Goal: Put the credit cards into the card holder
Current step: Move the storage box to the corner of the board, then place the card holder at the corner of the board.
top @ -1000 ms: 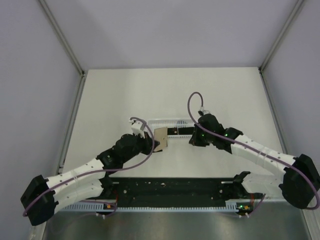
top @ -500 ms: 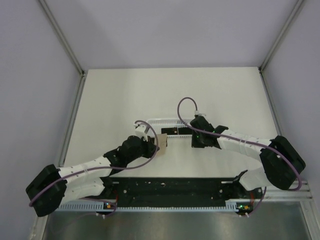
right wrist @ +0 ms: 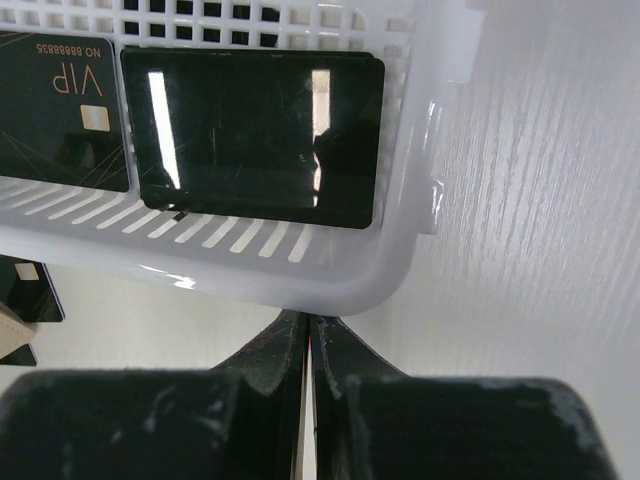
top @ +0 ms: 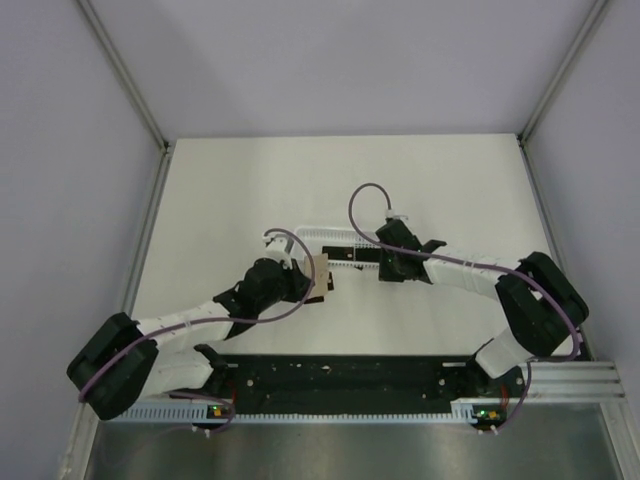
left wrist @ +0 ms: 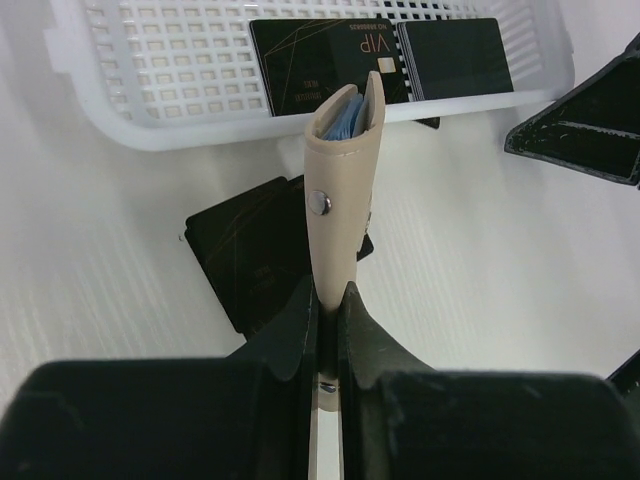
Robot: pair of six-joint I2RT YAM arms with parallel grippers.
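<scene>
**Both arms at the white basket, mid-table.** Your left claw (left wrist: 330,292) is pinching the card holder (left wrist: 340,190) by its lower edge. The tan pouch stands upright and edge-on to the wrist camera, with its open mouth turned toward the white basket (left wrist: 180,75). A blue lining (left wrist: 338,118) shows in the mouth, and a metal snap (left wrist: 319,202) sits on the near edge. In the top view the pouch is just beside the basket's near rim, toward its left end.

Two credit cards lie flat inside the basket, side by side. The VIP card (left wrist: 320,62) carries gold lettering. The plain card (right wrist: 250,130), glossy and unmarked, lies to its right, near the basket's rounded corner.

More black cards, the loose cards (left wrist: 245,255), lie overlapped on the table (left wrist: 480,260) outside the basket, under and behind the held pouch. You cannot tell from these views how many there are.

Your right claw (right wrist: 307,322) has its fingers pressed together. The tips meet just at the basket's curved near wall, below the plain card. You cannot tell whether they touch that wall.
</scene>
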